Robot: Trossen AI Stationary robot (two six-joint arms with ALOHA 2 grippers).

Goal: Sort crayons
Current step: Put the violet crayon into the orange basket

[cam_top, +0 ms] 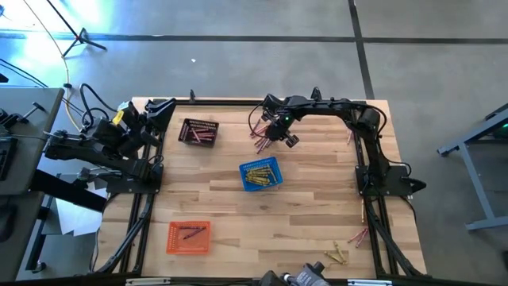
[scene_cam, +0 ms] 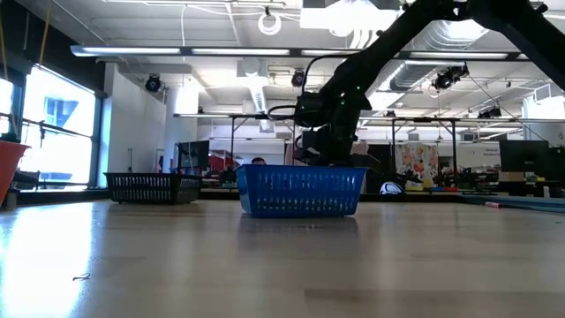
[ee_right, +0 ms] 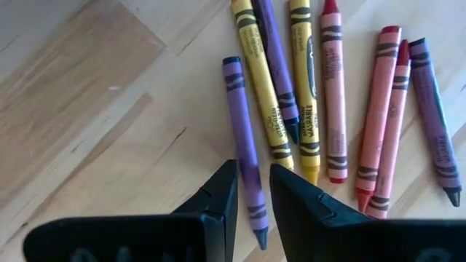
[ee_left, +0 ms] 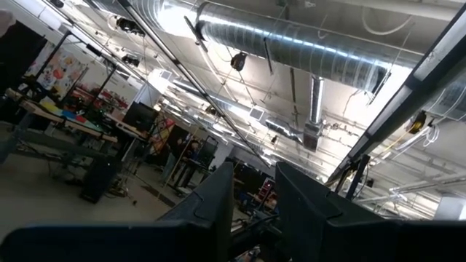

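High view: the right arm reaches from its base at the right edge of the wooden surface (cam_top: 317,206) up along the far side and bends inward, so the right gripper (cam_top: 274,137) hangs over a loose cluster of crayons (cam_top: 260,137) near the far middle. The left arm is folded back at the left edge, its left gripper (cam_top: 155,107) near the far left corner. A black basket (cam_top: 198,131) holding red-pink crayons sits left of the cluster, a blue basket (cam_top: 260,175) with yellow ones just in front of it, and an orange basket (cam_top: 189,237) near the front left. More crayons lie scattered at the front right (cam_top: 341,253).

Low view: the right arm comes down behind the blue basket, its gripper hidden by the basket's wall; the black basket stands to the left, farther back.

Left wrist view: the left gripper points up at the ceiling ducts, its fingers (ee_left: 215,204) slightly apart with nothing between them.

Right wrist view: the right gripper points straight down, its fingers (ee_right: 222,193) narrowly parted and straddling a purple crayon (ee_right: 244,156); whether they press on it I cannot tell. Yellow, purple and red-pink crayons lie just beside it.
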